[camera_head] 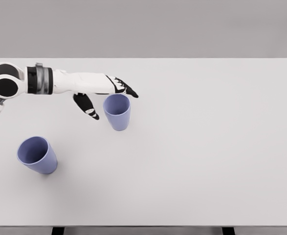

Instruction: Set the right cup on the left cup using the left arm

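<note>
My left hand [104, 95] hangs spread at the right cup [117, 111], fingers over its far rim, thumb down its left side, nothing pinched yet. Both lavender cups upright on the white table [207, 147]; left cup [37, 154] sits well apart, nearer me and left of the right cup. Looks light, rigid, smooth-walled: likely slippery. Best grip: around the wall below the rim

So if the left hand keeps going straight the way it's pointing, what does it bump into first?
Probably the right cup: the left hand points rightward and its fingertips sit at the cup's rim. Height is unclear, so it may pass just above.
</note>
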